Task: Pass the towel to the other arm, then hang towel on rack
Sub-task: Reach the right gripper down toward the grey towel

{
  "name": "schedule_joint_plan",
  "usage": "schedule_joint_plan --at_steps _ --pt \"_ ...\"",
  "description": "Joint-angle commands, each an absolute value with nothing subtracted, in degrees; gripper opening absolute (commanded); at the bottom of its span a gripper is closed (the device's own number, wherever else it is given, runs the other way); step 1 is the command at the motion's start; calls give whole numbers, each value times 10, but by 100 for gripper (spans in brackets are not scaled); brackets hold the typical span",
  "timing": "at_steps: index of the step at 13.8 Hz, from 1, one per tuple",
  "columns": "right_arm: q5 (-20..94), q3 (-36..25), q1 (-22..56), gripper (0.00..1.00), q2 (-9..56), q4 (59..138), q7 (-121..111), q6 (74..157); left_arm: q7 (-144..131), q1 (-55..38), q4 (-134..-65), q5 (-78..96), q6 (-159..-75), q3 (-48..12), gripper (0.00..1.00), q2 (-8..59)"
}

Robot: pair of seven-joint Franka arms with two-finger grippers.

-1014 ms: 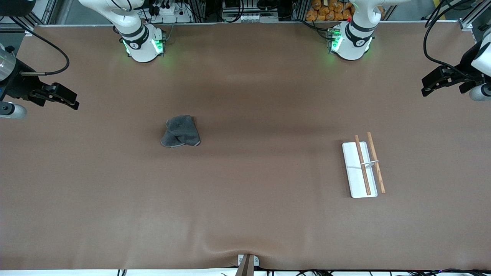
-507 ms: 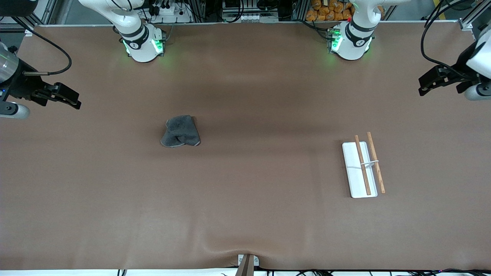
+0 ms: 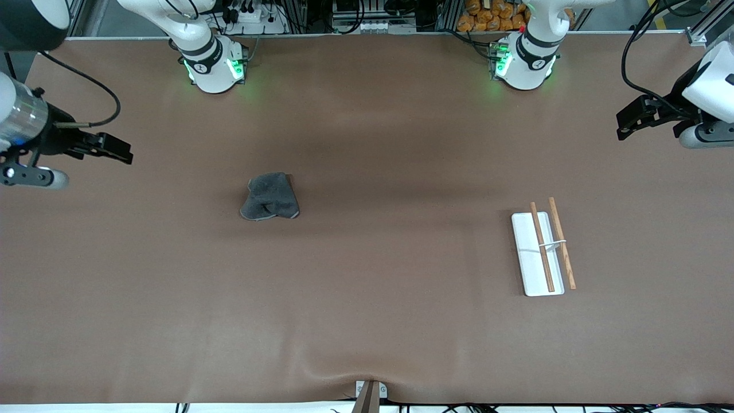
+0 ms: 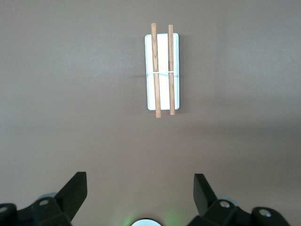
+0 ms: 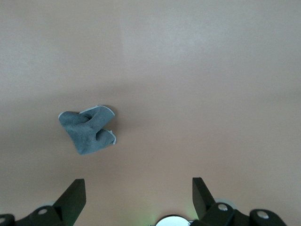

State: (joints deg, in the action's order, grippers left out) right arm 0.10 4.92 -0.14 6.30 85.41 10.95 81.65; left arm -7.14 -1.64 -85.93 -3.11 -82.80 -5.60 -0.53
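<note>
The towel (image 3: 269, 197), a small dark grey crumpled cloth, lies on the brown table toward the right arm's end; it also shows in the right wrist view (image 5: 88, 129). The rack (image 3: 542, 248), a white plate with two brown rods and a thin white crosspiece, lies toward the left arm's end; it also shows in the left wrist view (image 4: 162, 70). My right gripper (image 3: 117, 152) is open and empty, up in the air over the table's edge at the right arm's end, well away from the towel. My left gripper (image 3: 629, 123) is open and empty, high over the table's other end, away from the rack.
The two arm bases (image 3: 215, 66) (image 3: 523, 63) stand along the table's edge farthest from the front camera. A small bracket (image 3: 370, 393) sits at the table's nearest edge. Cables and orange items lie past the bases, off the table.
Both grippers have moved a little inward over the table: the right one toward the towel's end, the left one toward the rack's end. Towel and rack have not moved.
</note>
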Motion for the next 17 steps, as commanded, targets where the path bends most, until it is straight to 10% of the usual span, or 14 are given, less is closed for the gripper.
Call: schedule_joint_plan --at_steps 1,12,17 --pt "32 50 1 100 95 859 117 818 -68 -16 -864 -25 -823 -55 100 -11" --pt "71 51 38 100 170 991 288 978 -79 -10 -868 -20 -842 -50 100 -2" --pt "95 52 41 100 208 1095 295 1176 -78 -4 -867 -19 -846 -53 100 5"
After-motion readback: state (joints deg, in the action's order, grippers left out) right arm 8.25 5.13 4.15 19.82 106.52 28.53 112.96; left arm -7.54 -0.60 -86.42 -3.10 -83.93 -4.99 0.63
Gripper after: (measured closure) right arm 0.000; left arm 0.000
